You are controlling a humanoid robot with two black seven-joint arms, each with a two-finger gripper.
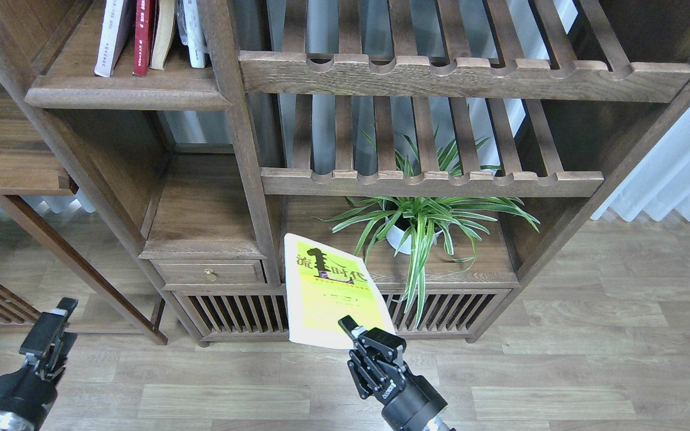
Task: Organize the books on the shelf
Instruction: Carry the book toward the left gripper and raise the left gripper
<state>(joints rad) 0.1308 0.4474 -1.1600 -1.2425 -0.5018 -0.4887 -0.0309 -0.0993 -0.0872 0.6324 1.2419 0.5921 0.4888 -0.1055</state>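
Clamped on the lower edge of the yellow-green book (330,293), the right gripper (362,346) is holding it tilted in front of the cabinet's slatted doors (231,312). Whether the left gripper (51,332) is parted cannot be told — it is hanging low. Other books (141,36) are standing on the shelf (123,93) — upper left compartment. A potted plant (420,224) is sitting in the lower compartment.

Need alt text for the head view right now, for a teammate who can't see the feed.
The right gripper holds a yellow-green book by its lower edge in front of the cabinet's slatted doors. The left gripper hangs low at left, holding nothing. Other books stand on the shelf at upper left.
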